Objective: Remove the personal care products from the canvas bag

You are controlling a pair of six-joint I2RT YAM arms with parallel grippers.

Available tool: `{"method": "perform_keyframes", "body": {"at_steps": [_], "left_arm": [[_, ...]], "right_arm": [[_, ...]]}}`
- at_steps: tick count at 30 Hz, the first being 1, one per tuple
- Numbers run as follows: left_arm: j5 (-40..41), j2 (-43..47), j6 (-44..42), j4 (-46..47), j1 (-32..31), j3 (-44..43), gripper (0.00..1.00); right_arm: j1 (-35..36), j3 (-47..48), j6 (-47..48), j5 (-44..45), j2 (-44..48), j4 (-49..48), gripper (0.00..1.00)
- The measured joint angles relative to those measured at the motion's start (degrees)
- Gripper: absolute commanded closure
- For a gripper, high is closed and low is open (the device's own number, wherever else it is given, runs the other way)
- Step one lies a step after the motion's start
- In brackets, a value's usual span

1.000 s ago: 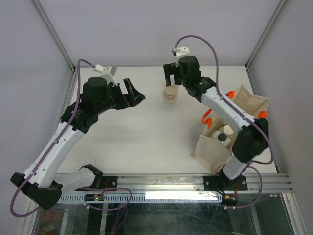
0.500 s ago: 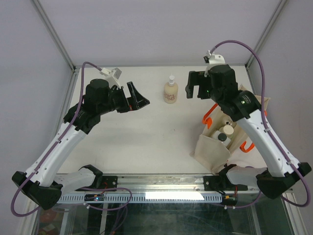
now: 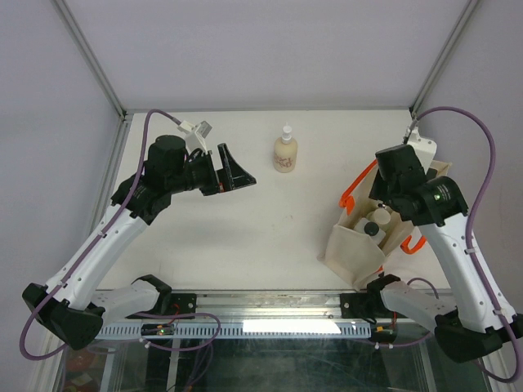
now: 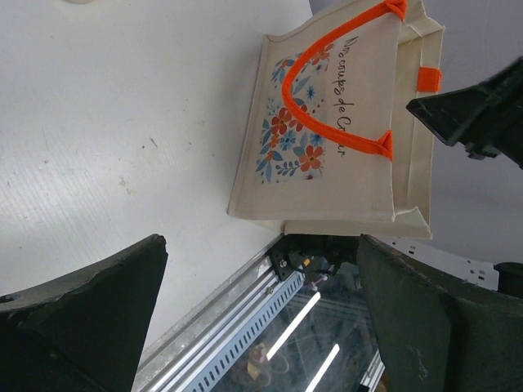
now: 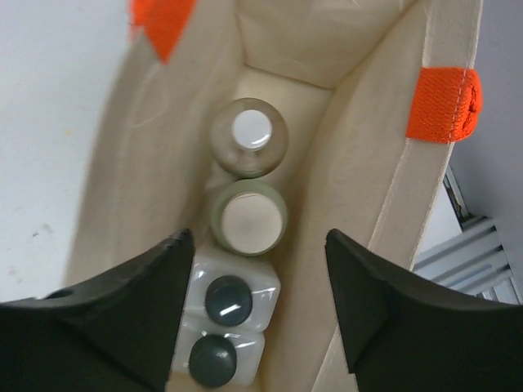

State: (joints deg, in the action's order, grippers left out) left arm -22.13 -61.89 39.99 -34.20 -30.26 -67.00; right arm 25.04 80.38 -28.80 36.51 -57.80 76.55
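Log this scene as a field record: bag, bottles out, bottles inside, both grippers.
bag: canvas bag, upright on the table, right side, mouth open
out: cream pump bottle, standing at far centre
inside: silver-capped bottle, olive cylinder with beige cap, two square dark-capped bottles, in a row
left gripper: open, empty, left of the pump bottle
right gripper: open, empty, over the bag's mouth

The canvas bag (image 4: pixel 359 196) is matt woven cloth, its orange handles (image 5: pixel 445 102) ribbed webbing. Inside, the silver-capped bottle (image 5: pixel 250 131) has a shiny cap. The olive cylinder (image 5: pixel 245 220) wears a dull beige cap. Two whitish square bottles (image 5: pixel 230 300) (image 5: pixel 214 358) look like smooth plastic with glossy dark caps. The right claw (image 5: pixel 257 245) has matt, grainy black fingers (image 5: pixel 106 318). The table (image 3: pixel 245 237) is matt white, faintly scuffed. The cream pump bottle (image 3: pixel 285 155) looks smooth.
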Motion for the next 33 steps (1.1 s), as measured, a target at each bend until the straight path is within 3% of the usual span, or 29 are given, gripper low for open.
{"method": "perform_keyframes", "body": {"at_steps": [3, 7, 22, 33], "left_arm": [[-0.5, 0.0, 0.0, 0.0, 0.0, 0.0, 0.01], [-0.8, -0.2, 0.0, 0.1, 0.0, 0.0, 0.01], [-0.9, -5.6, -1.6, -0.4, 0.0, -1.6, 0.01], [-1.0, -5.7, -1.9, -0.5, 0.0, -1.9, 0.01]], "right_arm": [[-7.9, -6.4, 0.6, -1.6, 0.1, -4.0, 0.38], [-13.3, -15.3, 3.1, -6.7, 1.7, -14.3, 0.33], [-15.6, -45.4, 11.6, -6.9, 13.7, -50.0, 0.43], [-16.3, -51.7, 16.4, -7.0, 13.5, -65.2, 0.43]]}}
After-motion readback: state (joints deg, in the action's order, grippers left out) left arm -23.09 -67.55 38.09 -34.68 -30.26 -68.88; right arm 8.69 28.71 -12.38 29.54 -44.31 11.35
